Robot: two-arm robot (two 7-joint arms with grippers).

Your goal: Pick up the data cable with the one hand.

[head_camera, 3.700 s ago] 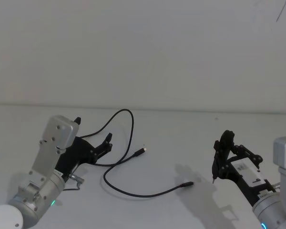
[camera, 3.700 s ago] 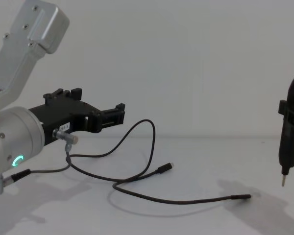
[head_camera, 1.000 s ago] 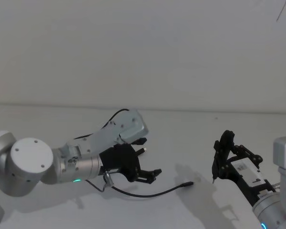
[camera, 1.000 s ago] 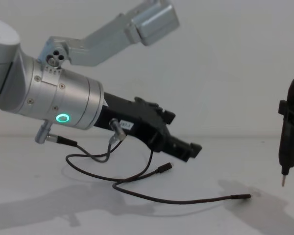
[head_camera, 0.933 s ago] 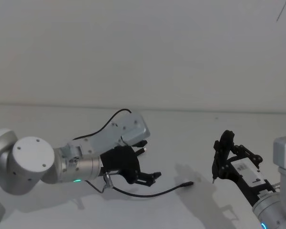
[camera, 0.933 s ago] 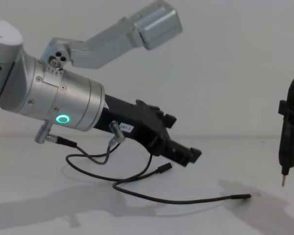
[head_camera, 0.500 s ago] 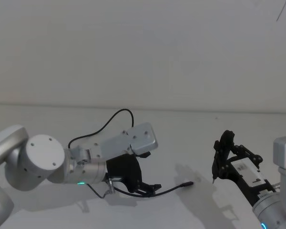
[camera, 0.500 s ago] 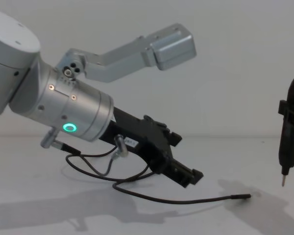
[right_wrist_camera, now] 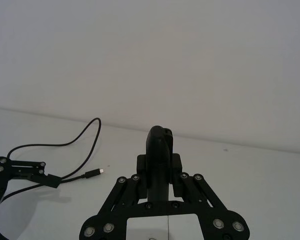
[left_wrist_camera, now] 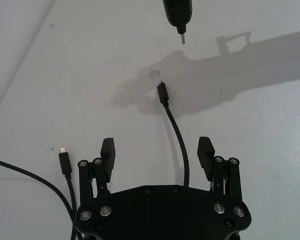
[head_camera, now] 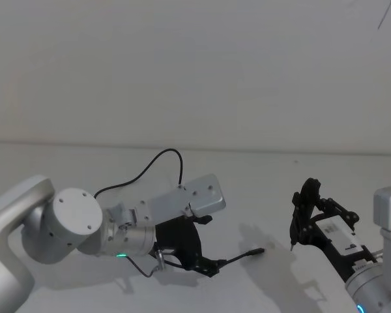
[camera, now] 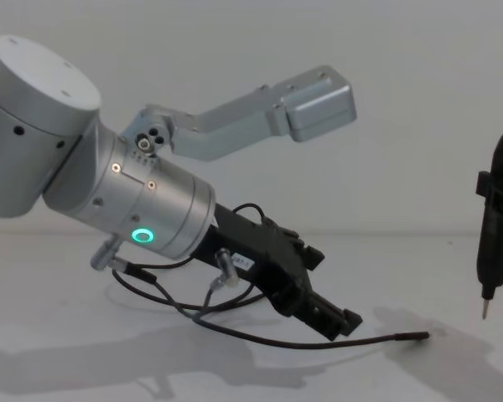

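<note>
Now | thin black data cable [left_wrist_camera: 177, 132], curved | left gripper [left_wrist_camera: 156, 147] angled down, my fingers [left_wrist_camera: 108, 150] spread astride it | right gripper [right_wrist_camera: 159, 172] clamps slim tool [camera: 493, 251]

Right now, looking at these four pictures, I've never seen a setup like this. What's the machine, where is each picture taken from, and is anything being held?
It is a robot with two arms, each ending in a two-fingered gripper. One picture looks down from a camera on its head. One looks across the table from its chest. The other two come from cameras on the wrists, each looking along that arm's fingers.

On the white table lies a thin black cable with a small plug at each end. The left gripper is low over the table with its fingers open. The cable runs between them, but it is not gripped yet. The right gripper hangs off to the right, shut on a slim black tool with a pointed tip.
</note>
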